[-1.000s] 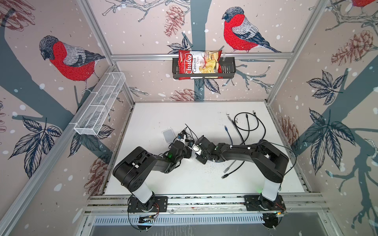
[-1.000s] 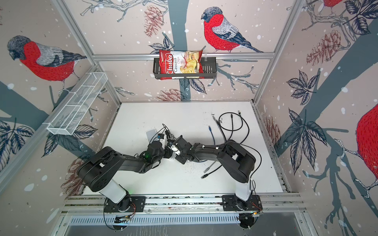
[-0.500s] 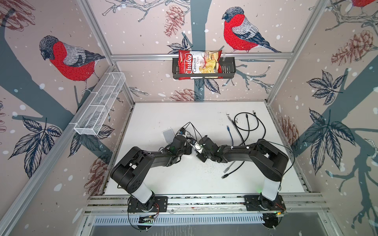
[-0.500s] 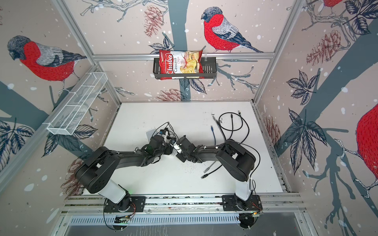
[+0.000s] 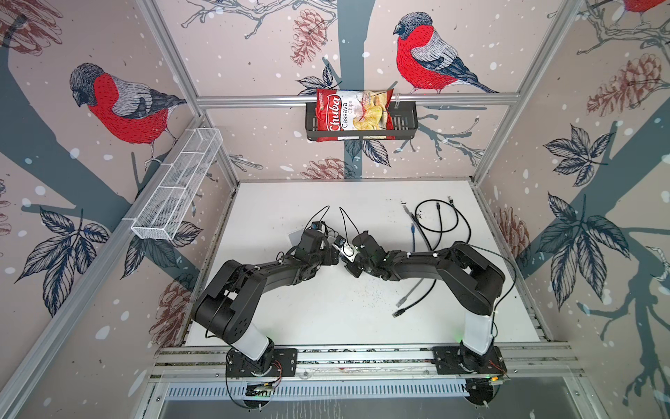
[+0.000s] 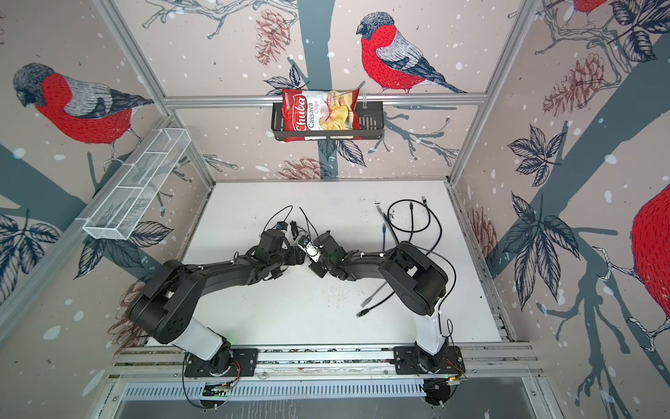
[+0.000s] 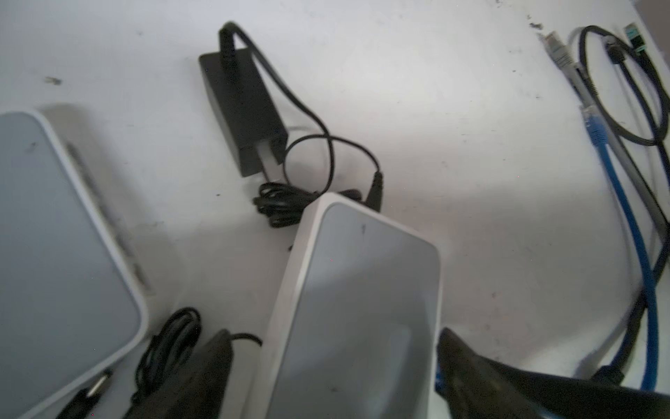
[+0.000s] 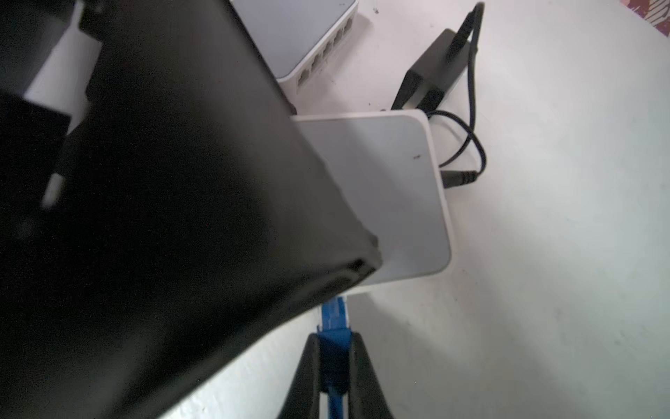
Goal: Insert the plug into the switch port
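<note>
The blue plug (image 8: 334,319), clenched in the right gripper's (image 8: 333,366) jaws, meets the switch (image 8: 391,196) edge, which the left gripper's (image 7: 333,366) spread jaws flank to steady.

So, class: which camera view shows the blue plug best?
The right wrist view: the blue plug sits large, pinched in the right gripper at the white switch. The left wrist view shows a blue sliver; both top views hide it.

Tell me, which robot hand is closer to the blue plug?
Right. The right gripper pinches the blue plug between its fingers, at the white switch's edge. The left gripper stands open around that switch.
</note>
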{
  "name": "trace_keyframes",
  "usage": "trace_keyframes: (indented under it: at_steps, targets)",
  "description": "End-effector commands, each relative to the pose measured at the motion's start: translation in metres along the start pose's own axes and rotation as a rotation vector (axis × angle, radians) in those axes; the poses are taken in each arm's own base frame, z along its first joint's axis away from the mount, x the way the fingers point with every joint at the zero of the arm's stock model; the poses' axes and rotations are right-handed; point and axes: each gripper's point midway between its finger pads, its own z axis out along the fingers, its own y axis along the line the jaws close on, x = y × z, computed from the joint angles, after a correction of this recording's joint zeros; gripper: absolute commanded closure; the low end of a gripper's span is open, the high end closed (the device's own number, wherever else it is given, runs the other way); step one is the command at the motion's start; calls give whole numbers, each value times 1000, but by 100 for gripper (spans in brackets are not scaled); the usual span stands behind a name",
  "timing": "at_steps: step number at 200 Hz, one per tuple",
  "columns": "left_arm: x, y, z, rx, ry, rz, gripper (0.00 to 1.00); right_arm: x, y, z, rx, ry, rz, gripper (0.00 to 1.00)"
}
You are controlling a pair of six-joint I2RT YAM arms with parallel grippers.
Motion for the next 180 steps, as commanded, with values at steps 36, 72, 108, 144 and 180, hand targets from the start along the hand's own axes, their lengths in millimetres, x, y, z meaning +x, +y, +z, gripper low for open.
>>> trace_keyframes:
  at_steps: [36,72,108,144,180]
  targets:
    - [-25,-30,-6,134,-60,41,3,30,6,9,-22,121,6,92]
    - [-30,-31,-13,135,-81,48,3,39,13,6,-45,146,3,85]
    - [-29,-29,-15,127,-92,56,3,40,14,2,-52,152,-6,79]
    - [-24,-28,-13,134,-82,56,4,45,14,2,-64,180,-18,78]
    - [-30,-33,-19,153,-107,69,4,22,3,-17,-43,119,-30,78]
